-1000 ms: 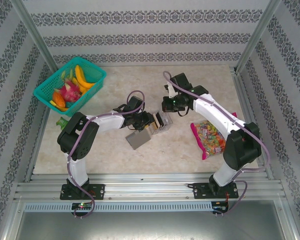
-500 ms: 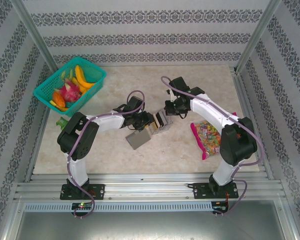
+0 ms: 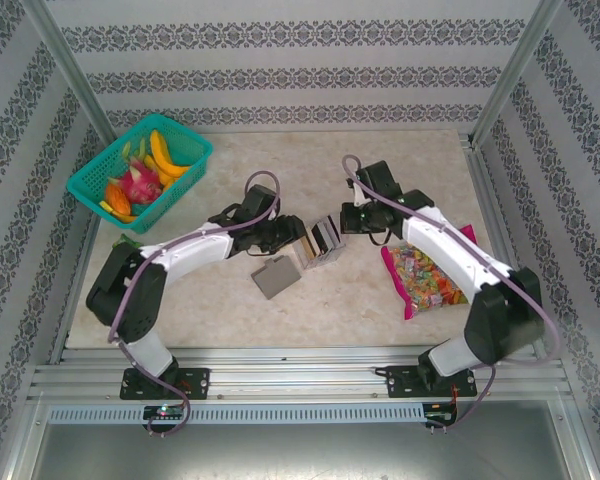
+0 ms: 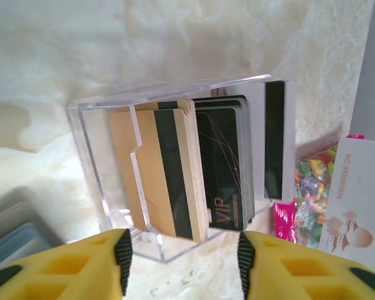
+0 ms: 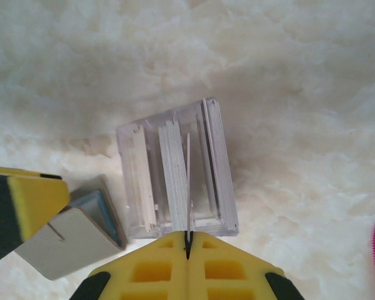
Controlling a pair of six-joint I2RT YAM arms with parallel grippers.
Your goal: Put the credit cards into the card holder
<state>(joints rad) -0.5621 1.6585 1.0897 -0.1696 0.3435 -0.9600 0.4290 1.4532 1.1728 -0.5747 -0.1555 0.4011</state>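
Top external: on the table [image 3: 280, 170], a clear tray [image 3: 335, 252] stands near the middle with the credit cards [image 3: 318, 238] upright inside it. The left gripper [image 3: 290, 238] sits just at the tray's nine o'clock side. The right gripper [image 3: 341, 226] is at its two o'clock corner. The card holder [image 3: 273, 277] lies flat just beside the tray, at seven o'clock from it. A candy bag [image 3: 425, 275] lies at four o'clock from the tray, well apart. A green basket [image 3: 180, 192] of fruit sits at the table's ten o'clock corner.

Left wrist: the two yellow fingers stand apart with nothing between them, so this gripper is open. The tray is just beyond the tips, at twelve o'clock. Inside it, a tan stack with a black stripe stands on the left and a dark stack marked VIP stands next to it. A pale card with a black stripe leans at the right wall. The card holder is a grey blur at eight o'clock. A white printed card [image 4: 362, 200] shows at the three o'clock edge, in front of the candy bag; I cannot tell what holds it.

Right wrist: the fingers are pressed together and pinch the edge of a single card [image 5: 189, 181]. It is seen edge-on and runs toward twelve o'clock over the tray, between the stacks. The card holder lies at eight o'clock from the tray, just beside it, with one finger of the left gripper at nine o'clock.
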